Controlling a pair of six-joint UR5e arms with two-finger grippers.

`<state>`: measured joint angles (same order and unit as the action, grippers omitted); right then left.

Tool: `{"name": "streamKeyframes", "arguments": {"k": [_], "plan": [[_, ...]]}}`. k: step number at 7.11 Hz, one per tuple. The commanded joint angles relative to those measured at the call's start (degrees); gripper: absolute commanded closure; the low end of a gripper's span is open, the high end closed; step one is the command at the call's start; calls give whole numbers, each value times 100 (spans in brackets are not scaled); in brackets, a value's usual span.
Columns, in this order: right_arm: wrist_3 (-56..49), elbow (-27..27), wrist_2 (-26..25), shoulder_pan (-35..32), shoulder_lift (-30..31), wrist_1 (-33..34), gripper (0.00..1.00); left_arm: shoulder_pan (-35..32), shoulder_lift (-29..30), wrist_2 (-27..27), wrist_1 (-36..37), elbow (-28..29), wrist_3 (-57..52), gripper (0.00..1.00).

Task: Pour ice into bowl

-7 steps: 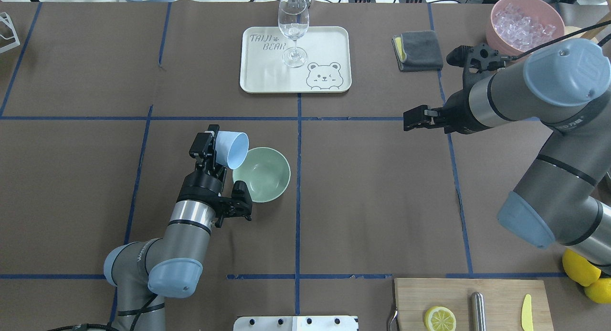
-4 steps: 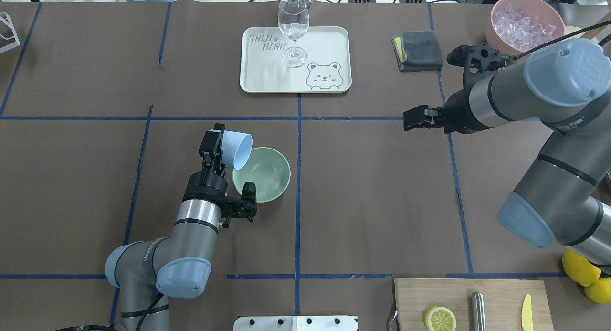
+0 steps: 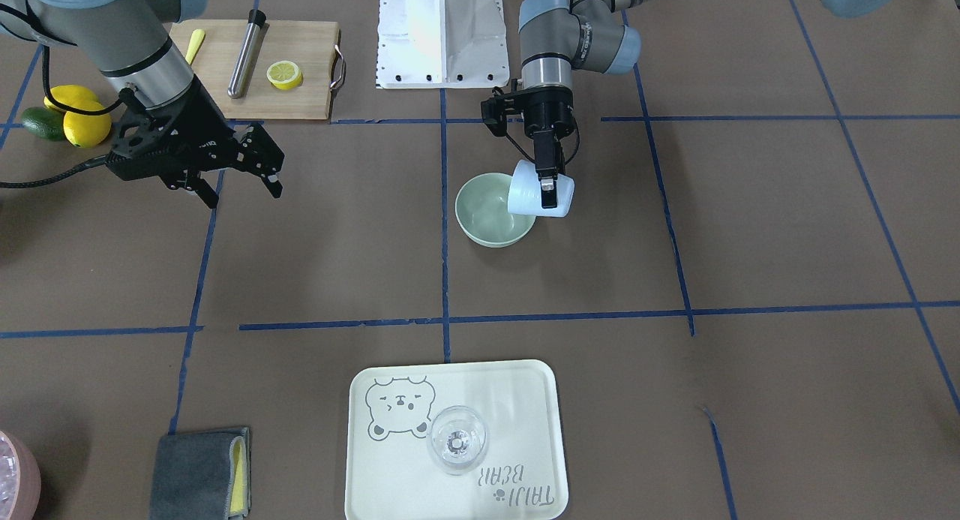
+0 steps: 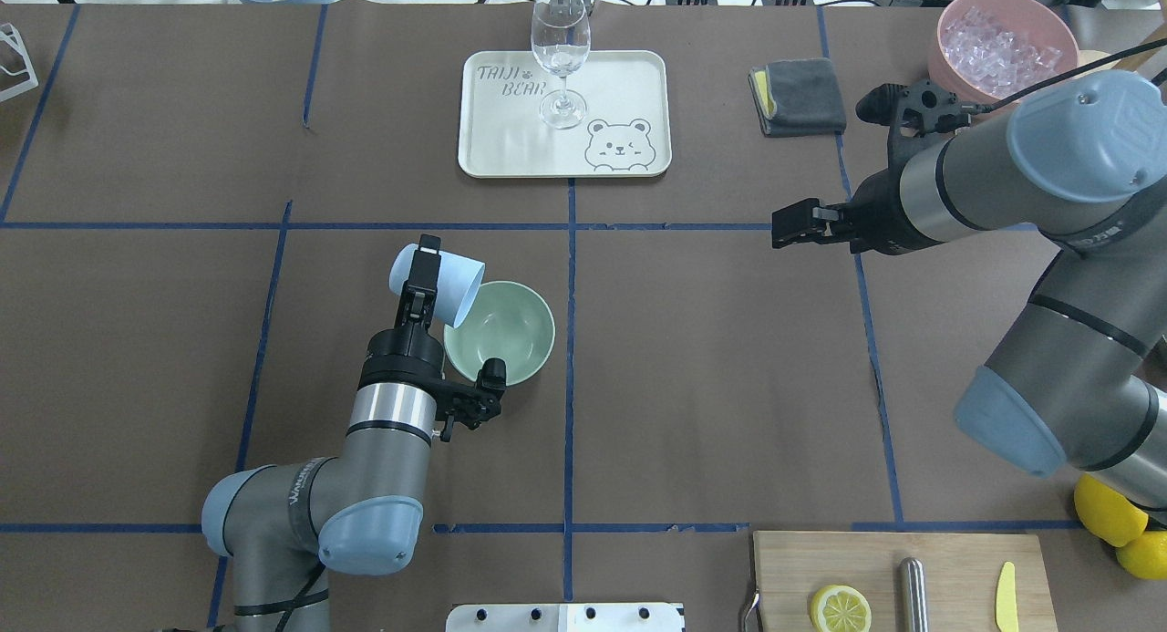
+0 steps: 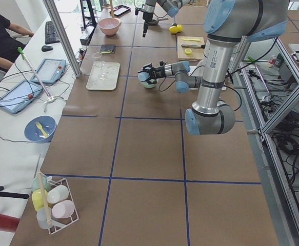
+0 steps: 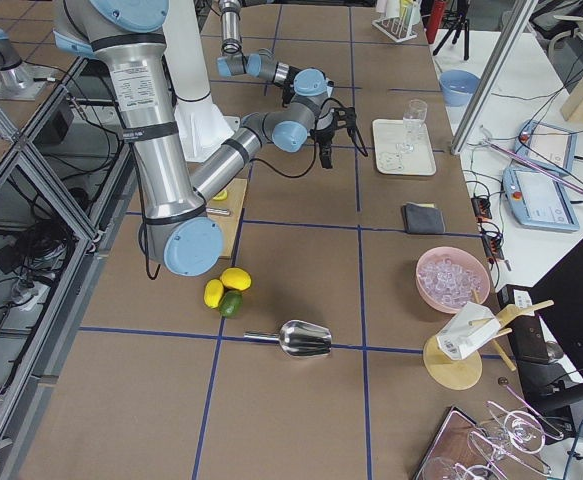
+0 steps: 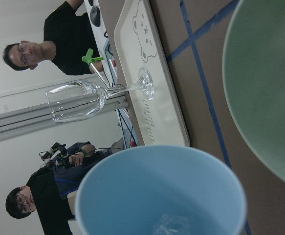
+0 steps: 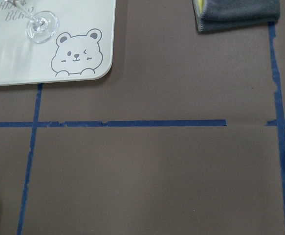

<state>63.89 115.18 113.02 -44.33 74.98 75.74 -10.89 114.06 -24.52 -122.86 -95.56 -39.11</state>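
Left jaws clamp the blue cup (image 4: 456,290), tipped over the bowl (image 4: 545,326) rim; I'd roll it slowly so the ice (image 7: 169,227) (right jaws gape, empty) lands inside.

L wrist rolled further over the last sec. My left gripper (image 4: 427,272) now has one finger on top of the light blue cup (image 4: 458,287); it was at the cup's side before. Cup tipped more: mouth turned down-right over the bowl (image 4: 515,336) rim, interior no longer seen from overhead. Wrist cam (image 4: 476,397) and elbow (image 4: 369,532) swung right.
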Motion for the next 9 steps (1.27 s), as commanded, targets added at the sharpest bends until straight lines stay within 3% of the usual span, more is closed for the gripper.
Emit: {"name": "streamKeyframes", "arguments": {"k": [1, 5, 9], "plan": [[0, -13, 1, -5, 16, 2, 0, 96, 3, 201, 16, 55, -211, 100], [0, 5, 10, -5, 25, 2, 0, 184, 73, 413, 16, 135, -921, 100], [9, 5, 10, -23, 25, 2, 0, 193, 29, 554, -79, 82, -871, 100]]}}
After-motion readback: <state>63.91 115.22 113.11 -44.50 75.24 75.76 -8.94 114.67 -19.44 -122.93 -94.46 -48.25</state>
